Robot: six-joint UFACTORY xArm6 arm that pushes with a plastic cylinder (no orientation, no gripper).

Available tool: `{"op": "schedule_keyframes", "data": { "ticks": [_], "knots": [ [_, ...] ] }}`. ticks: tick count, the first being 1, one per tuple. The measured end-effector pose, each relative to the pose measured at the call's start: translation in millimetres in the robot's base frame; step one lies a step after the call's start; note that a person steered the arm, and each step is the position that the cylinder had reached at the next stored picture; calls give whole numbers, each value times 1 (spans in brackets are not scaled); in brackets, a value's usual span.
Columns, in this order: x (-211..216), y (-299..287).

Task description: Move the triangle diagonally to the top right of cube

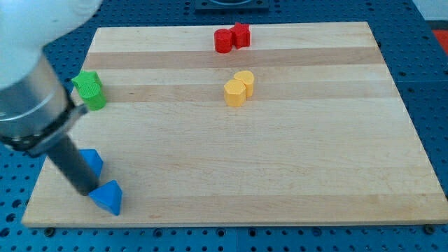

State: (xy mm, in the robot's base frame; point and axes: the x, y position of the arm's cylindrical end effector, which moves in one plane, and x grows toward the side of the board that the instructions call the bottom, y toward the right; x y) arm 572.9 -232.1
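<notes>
With my tip [89,190] seemingly wedged between the blue triangle [106,197] and blue cube [91,162], the gripperless tool could shove the triangle off the bench [280,161].

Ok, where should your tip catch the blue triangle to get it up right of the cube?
Probably its lower-left side, coming from the view's bottom left. The blue triangle lies below-right of the blue cube, and my tip sits at its upper-left edge, too high for that push.

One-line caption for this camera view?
My tip touches the blue triangle beside the blue cube, at the board's bottom left.
</notes>
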Motion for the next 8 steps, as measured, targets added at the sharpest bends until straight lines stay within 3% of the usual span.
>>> {"op": "schedule_keyframes", "data": {
  "ticks": [1,2,4,6,8],
  "knots": [
    [14,-57],
    [44,-49],
    [30,66],
    [-48,127],
    [-6,98]
  ]
}}
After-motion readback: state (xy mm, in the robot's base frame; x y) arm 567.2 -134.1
